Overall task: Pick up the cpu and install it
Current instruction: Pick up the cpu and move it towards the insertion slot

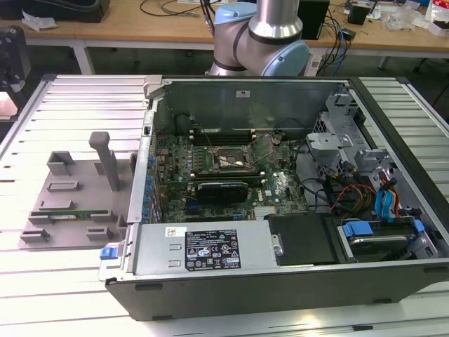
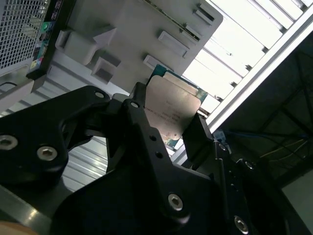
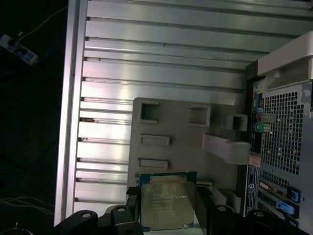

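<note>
In both wrist views the gripper is clamped on the cpu, one black finger at each opposite edge, with the grey fixture tray behind it. In the exterior view that tray lies at nine o'clock of the open computer case on the slotted aluminium table. At twelve o'clock, past the arm, a wooden bench carries cables.

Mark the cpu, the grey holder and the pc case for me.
cpu [image 3: 166, 204]: first wrist view, centre of its metal top.
grey holder [image 1: 91, 191]: exterior view, bare flat of its base.
pc case [image 1: 280, 289]: exterior view, dark near side wall.
</note>
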Motion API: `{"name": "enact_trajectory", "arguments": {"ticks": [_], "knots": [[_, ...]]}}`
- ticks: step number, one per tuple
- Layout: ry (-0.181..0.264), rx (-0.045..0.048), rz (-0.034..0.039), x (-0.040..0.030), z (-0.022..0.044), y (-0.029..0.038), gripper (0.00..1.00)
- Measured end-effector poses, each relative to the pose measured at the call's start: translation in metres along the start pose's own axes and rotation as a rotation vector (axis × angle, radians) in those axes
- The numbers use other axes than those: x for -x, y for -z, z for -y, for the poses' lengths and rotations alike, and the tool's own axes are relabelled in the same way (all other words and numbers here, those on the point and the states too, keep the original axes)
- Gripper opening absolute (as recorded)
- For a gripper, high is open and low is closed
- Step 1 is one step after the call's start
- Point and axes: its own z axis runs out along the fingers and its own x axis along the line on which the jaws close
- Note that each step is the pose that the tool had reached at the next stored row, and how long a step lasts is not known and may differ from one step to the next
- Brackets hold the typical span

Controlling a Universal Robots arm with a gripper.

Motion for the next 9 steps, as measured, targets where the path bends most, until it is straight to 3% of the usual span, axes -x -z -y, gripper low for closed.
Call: {"name": "enact_trajectory", "arguments": {"ticks": [9], "knots": [[0.000,0.0001,0.0000,0.0302,0.0022,-0.0010,0.54]]}}
